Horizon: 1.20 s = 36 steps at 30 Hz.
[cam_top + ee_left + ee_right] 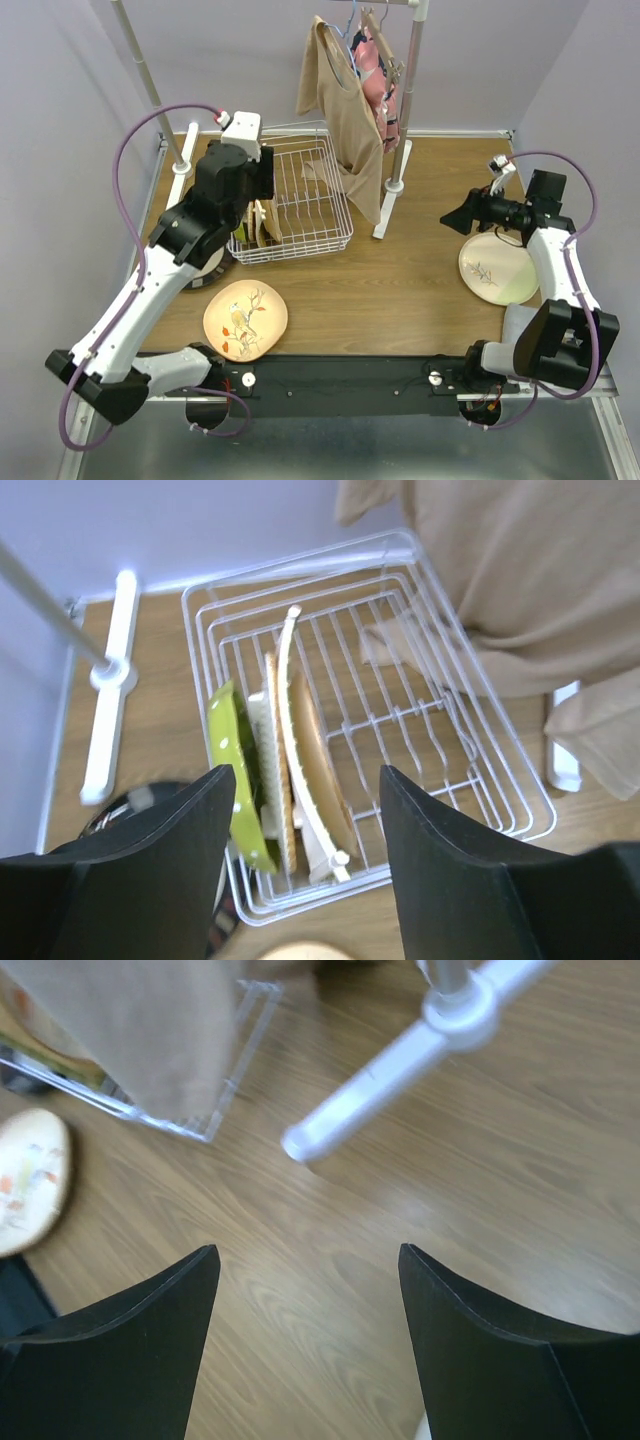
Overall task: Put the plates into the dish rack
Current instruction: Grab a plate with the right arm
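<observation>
Your left gripper (305, 780) and right gripper (307, 1255) gape empty. Two round plates lie flat: peach bird-painted plate (245, 320), cream plate (497, 268). Those in the white wire dish rack (400, 710) overlap, hard to count.

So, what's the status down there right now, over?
Both tools open, empty: left tool over dish rack, right tool over table. Several plates standing in rack; peach bird plate, cream plate lie on table. Hanging tan top beside rack.

Several plates (315, 765) stand upright in the white wire dish rack (400, 720).
</observation>
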Tool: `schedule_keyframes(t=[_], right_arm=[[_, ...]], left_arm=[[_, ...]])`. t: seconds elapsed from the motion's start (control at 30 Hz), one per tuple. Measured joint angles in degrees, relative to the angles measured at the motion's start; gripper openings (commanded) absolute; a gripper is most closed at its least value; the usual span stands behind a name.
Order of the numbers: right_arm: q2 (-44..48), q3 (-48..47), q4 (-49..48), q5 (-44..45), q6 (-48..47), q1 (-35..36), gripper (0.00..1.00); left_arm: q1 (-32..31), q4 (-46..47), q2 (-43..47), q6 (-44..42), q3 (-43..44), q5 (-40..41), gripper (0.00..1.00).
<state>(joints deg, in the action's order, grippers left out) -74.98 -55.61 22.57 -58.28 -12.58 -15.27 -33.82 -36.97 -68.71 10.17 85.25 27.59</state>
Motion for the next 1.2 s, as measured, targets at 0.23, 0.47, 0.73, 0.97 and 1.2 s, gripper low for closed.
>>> schedule_keyframes(t=[0.23, 0.47, 0.73, 0.97, 1.2], right_arm=[[-3.3, -9.9, 17.7, 13.3, -13.9, -1.7, 0.82], [-15.1, -18.3, 30.7, 28.9, -25.9, -8.5, 0.82], [-23.4, -19.7, 37.3, 38.5, -34.2, -18.8, 0.82], [-28.8, -24.3, 38.6, 41.7, -37.6, -19.8, 0.81], [-35.9, -30.6, 38.2, 43.8, -40.3, -20.5, 0.75]], left_arm=[[2.4, 14.7, 9.6, -6.2, -15.7, -9.1, 0.73], [3.5, 26.9, 14.7, -9.4, -29.5, -14.0, 0.75], [7.4, 35.1, 16.5, -9.2, -35.8, -20.3, 0.75], [9.0, 39.4, 19.0, -8.5, -37.3, -26.0, 0.75], [9.5, 41.5, 19.7, -8.4, -38.3, -28.7, 0.75]])
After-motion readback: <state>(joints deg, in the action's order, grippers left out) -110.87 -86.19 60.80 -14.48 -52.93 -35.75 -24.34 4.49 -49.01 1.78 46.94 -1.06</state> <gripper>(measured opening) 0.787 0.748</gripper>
